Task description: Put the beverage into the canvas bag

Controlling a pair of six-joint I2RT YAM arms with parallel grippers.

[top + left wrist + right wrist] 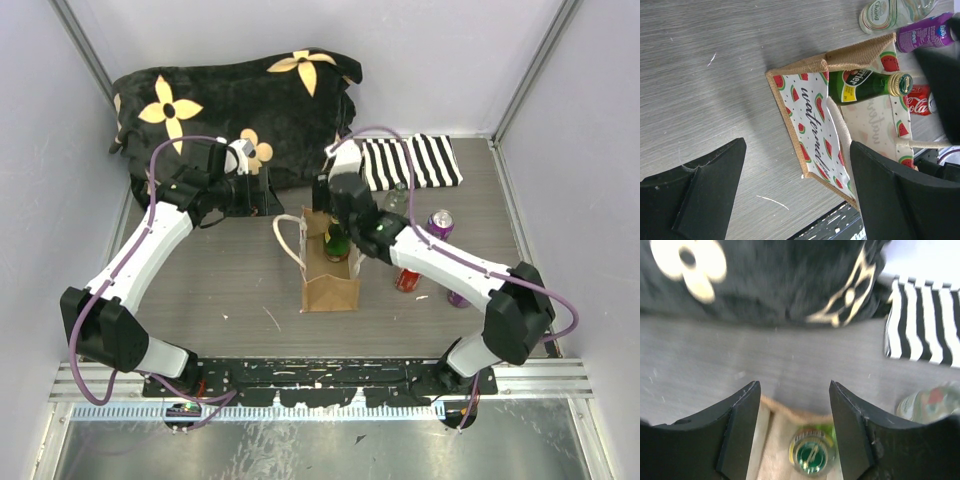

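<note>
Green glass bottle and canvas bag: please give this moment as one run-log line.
green glass bottle: inside tan canvas bag | right gripper: open above bottle | left gripper: open, empty

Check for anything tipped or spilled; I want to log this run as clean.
Nothing stands out: the tan rope-handled canvas bag stands upright, the green glass bottle sits upright inside it, and no spill shows.

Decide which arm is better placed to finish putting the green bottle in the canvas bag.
Right: the right hand hangs open above the green bottle standing in the canvas bag; the left hand is off to one side.
</note>
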